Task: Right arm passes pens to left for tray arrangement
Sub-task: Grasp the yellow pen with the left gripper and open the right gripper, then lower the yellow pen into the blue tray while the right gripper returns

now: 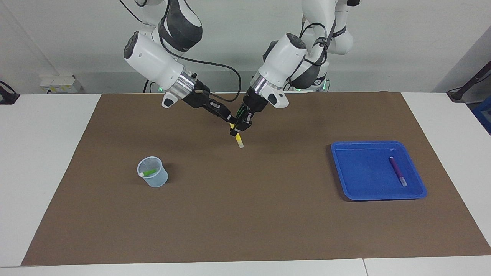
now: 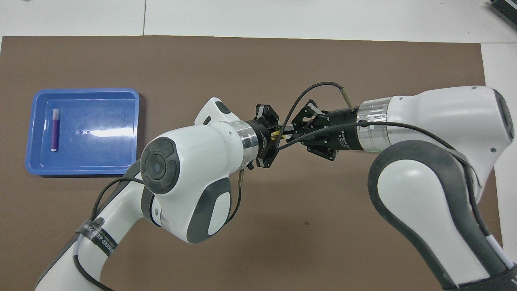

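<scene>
Yellow pen [image 1: 238,140] hangs near-upright, whitish end down.

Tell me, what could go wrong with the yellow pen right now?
The yellow pen hangs in the air between the left gripper and the right gripper. If the handover slips, it may drop onto the mat, away from the tray. The two grippers are very close, so they might bump.

Facing camera high across table [image 1: 53,153]; overhead steeply down; both share table.
</scene>
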Tool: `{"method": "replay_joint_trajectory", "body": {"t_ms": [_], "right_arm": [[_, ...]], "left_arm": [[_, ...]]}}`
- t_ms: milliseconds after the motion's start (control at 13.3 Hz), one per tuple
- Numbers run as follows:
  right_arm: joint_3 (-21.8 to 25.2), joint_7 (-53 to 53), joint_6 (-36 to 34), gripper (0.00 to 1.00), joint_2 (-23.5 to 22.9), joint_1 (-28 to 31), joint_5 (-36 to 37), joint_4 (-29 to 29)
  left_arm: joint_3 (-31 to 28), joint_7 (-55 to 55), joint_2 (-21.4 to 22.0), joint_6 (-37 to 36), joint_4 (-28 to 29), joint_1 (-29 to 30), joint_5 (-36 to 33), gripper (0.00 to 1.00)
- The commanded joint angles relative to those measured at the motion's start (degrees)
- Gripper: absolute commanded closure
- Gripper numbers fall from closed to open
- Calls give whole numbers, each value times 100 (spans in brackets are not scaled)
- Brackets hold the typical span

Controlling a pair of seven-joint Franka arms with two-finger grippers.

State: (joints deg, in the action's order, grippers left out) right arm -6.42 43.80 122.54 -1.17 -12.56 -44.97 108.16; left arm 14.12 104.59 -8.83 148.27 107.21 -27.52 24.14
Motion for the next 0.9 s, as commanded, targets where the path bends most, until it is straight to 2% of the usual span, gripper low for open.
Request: {"method": "replay_joint_trajectory", "body": {"t_ms": [0, 150, 301, 526, 676, 826], "right_arm": [[0, -90, 25, 0, 29, 69, -21, -40], [26, -265, -237, 0, 73, 218, 241, -101], [35, -694, -816, 0, 82, 507, 593, -268], [35, -1853, -1529, 0, 91, 816, 1689, -497], [35, -3020, -1479, 0, 239, 895, 2646, -96], [35, -4241, -1487, 0, 232, 1297, 3142, 65]], "left_arm": [[-76, 62, 48, -96, 1, -78, 38, 100], [-76, -17, 48, -166, -16, -61, 21, 100], [-102, -279, 57, -481, -68, 10, -23, 100], [-120, -1105, 83, -1324, -191, 378, -23, 100], [-128, -1727, 101, -1851, -253, 694, -189, 100], [-128, -2282, 127, -2300, -288, 975, -505, 100]]}}
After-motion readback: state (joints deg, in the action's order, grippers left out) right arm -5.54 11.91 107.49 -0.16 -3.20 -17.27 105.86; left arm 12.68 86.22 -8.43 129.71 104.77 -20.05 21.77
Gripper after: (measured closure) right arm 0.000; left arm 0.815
